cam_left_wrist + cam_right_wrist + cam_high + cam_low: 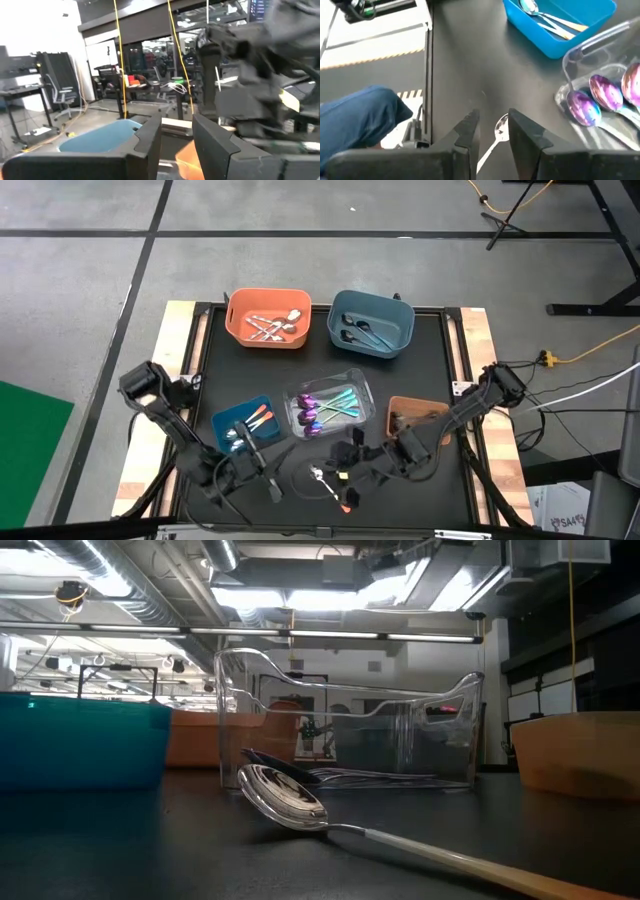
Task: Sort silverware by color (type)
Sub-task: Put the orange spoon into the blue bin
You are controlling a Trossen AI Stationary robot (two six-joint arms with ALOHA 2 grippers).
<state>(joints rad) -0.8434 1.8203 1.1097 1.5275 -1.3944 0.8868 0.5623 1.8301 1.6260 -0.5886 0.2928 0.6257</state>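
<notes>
While both arms reached in from the left and right sides of the black table (330, 330), the right gripper (492, 131) hung low over a lone orange-handled spoon (330, 485) lying on the bare tabletop, between the two grippers and in front of the clear bin (328, 408). Its two dark fingers (467, 130) stood a little apart, with the spoon's bowl showing in the gap between them; nothing was clamped, and whether the tips touched the spoon could not be told. From table height that spoon lay bowl toward the clear bin, handle running toward the camera.

The left gripper (176, 135) sat at the table's near left, by the small bright blue bin (243, 425), its fingers parted with nothing between them.

The rest of the silverware lay in bins. The orange bin (267, 318) at the far side held plain silver pieces (275, 327). The slate-blue bin (372, 323) beside it held dark spoons (358, 332). The clear bin in the middle held iridescent purple-teal spoons (592, 100). The small bright blue bin held silver pieces with orange handles (552, 22). A brown bin (415, 415) stood at the right, partly under the right arm; its contents could not be made out.

A person's blue sleeve (357, 117) showed beyond the table edge in the right wrist view.
</notes>
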